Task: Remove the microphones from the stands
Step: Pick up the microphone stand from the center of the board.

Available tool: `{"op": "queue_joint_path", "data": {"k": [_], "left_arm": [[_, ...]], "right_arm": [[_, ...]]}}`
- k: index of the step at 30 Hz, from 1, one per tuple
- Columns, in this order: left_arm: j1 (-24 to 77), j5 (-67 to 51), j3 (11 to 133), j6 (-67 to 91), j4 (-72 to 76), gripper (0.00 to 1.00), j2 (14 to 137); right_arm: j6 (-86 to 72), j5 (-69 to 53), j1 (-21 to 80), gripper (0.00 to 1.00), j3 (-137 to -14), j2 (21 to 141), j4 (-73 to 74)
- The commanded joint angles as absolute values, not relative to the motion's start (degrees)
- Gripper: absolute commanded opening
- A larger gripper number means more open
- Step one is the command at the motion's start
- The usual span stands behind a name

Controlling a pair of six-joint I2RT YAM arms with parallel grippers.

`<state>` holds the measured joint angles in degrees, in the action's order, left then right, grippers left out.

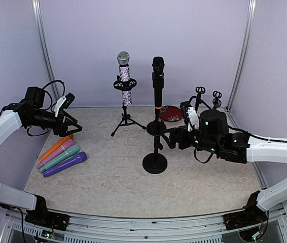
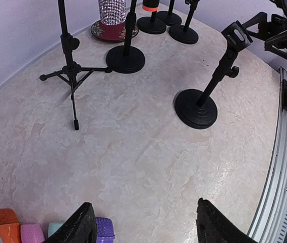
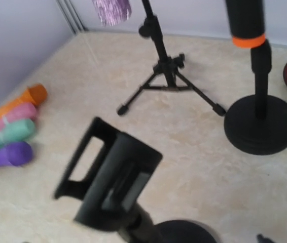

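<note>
Step in hand seems the approach to a next mic. Right end effector [image 1: 171, 137] hovers just beside the empty clip [image 3: 108, 172] of the front stand [image 1: 155, 163], no mic seen in it; its jaws are open. Left end effector [image 2: 144, 203] is open and empty, over the surface [image 1: 108, 177] near four lying mics [image 1: 62, 156]. Black mic [image 1: 157, 81] stands upright in the round-base stand [image 1: 156, 127] behind, and the glitter mic [image 1: 125, 76] in the tripod stand [image 1: 127, 121]. Next move prob. calls for: rise to the black mic's body, close around it, lift straight up w/o tipping the stand.
</note>
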<state>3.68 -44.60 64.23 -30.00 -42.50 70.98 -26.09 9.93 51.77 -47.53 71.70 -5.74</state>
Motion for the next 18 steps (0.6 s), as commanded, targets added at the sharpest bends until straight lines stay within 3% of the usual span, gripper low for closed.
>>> {"op": "queue_joint_path", "data": {"k": [1,10,18], "left_arm": [[4.0,-45.0,65.4,-30.2,-43.0,0.65,70.4],[4.0,-44.9,65.9,-30.9,-44.0,0.65,70.3],[3.9,-44.5,66.4,-31.8,-45.3,0.65,69.6]], "right_arm": [[-19.6,11.6,53.1,0.94,-51.8,78.7,-3.4],[-13.0,25.4,57.0,0.85,-58.4,91.8,-6.9],[-12.6,34.8,56.9,0.52,-61.4,98.3,-7.2]]}}
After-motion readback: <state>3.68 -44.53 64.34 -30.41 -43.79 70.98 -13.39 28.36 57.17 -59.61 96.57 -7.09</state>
